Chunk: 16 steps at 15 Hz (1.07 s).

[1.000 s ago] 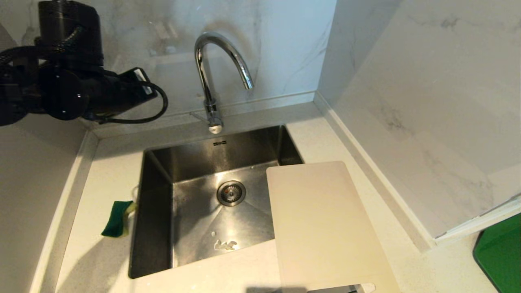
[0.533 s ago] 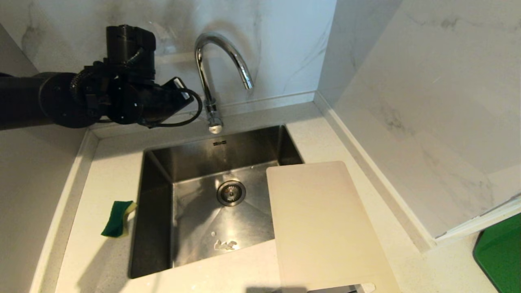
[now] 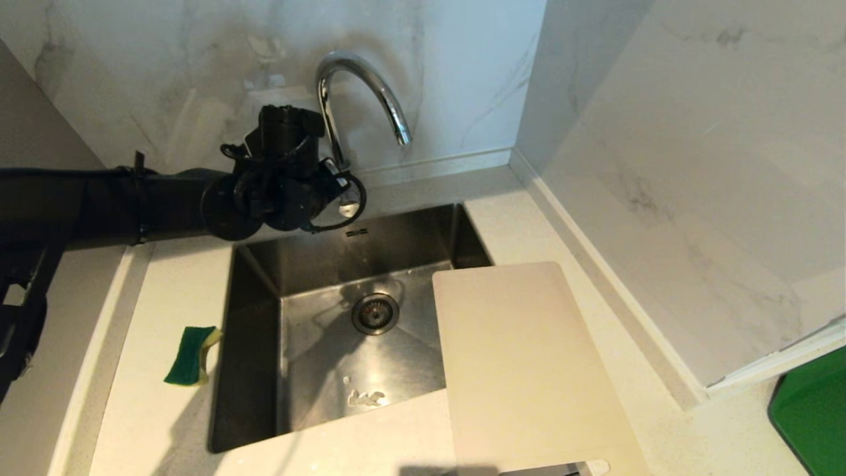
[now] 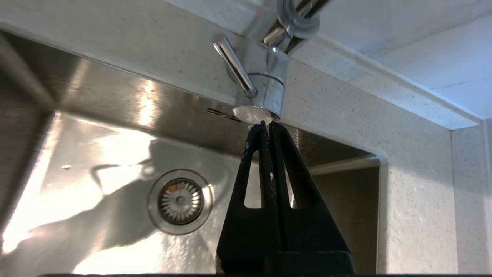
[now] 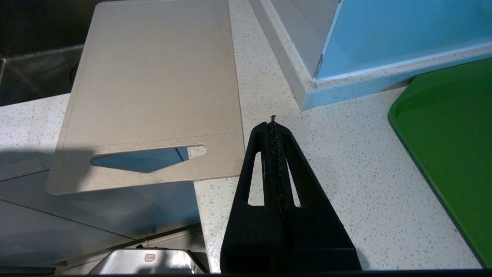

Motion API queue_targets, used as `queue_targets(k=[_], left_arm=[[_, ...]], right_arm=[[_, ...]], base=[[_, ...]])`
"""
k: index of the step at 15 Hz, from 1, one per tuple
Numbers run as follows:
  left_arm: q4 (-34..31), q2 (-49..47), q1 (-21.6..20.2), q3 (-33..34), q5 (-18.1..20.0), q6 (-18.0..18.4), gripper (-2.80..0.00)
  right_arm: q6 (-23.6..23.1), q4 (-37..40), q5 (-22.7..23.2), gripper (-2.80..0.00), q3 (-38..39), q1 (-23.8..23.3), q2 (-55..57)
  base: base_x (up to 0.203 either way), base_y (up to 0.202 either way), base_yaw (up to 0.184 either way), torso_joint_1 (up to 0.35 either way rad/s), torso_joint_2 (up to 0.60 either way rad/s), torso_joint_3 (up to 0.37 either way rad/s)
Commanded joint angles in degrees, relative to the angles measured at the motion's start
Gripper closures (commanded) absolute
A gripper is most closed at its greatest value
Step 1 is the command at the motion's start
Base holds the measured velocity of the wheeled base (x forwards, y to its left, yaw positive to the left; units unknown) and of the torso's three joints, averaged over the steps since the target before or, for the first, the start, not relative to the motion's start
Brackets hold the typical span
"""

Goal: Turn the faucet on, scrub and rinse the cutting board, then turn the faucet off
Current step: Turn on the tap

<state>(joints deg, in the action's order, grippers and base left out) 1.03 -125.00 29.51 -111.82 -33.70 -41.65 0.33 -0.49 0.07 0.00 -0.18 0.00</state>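
Chrome gooseneck faucet point(image 3: 360, 86), thin side lever point(image 4: 234, 65); left gripper point(image 4: 265, 125) pressed together at base.

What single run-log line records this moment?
left gripper: shut, at base of tall chrome gooseneck faucet | right gripper: shut, parked over counter | cream plastic cutting board: dry, bridging sink corner | water: off

One faucet point(image 3: 360, 99), one sink point(image 3: 264, 344), one cutting board point(image 3: 529, 370), one sponge point(image 3: 192, 347), one green tray point(image 3: 813, 410), two grippers point(image 4: 267, 125) point(image 5: 273, 123).
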Motion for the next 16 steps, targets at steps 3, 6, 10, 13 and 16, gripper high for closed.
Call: queue_targets(k=[3, 6, 10, 13, 16], left_arm=[[4.42, -3.39, 0.72, -0.50, -0.31, -0.22, 0.00], [4.68, -3.80, 0.81, -0.50, -1.35, -0.49, 0.00], [5.82, -4.12, 0.81, -0.42, -2.67, -4.32, 0.00], [5.91, -5.17, 0.98, -0.45, -3.29, -3.97, 0.00], [7.64, -5.88, 1.07, -0.41, -4.40, -4.31, 0.00]], right_arm=[[0.02, -0.04, 0.01, 0.00, 0.00, 0.01, 0.00], [0.02, -0.04, 0.01, 0.00, 0.00, 0.01, -0.09], [0.02, -0.04, 0.01, 0.00, 0.00, 0.01, 0.00], [0.02, -0.04, 0.01, 0.00, 0.00, 0.01, -0.04], [0.02, -0.04, 0.01, 0.00, 0.00, 0.01, -0.03]], base=[[0.000, 0.000, 0.000, 0.000, 0.00, 0.000], [0.000, 0.000, 0.000, 0.000, 0.00, 0.000], [0.000, 0.000, 0.000, 0.000, 0.00, 0.000], [0.000, 0.000, 0.000, 0.000, 0.00, 0.000], [0.000, 0.000, 0.000, 0.000, 0.00, 0.000]])
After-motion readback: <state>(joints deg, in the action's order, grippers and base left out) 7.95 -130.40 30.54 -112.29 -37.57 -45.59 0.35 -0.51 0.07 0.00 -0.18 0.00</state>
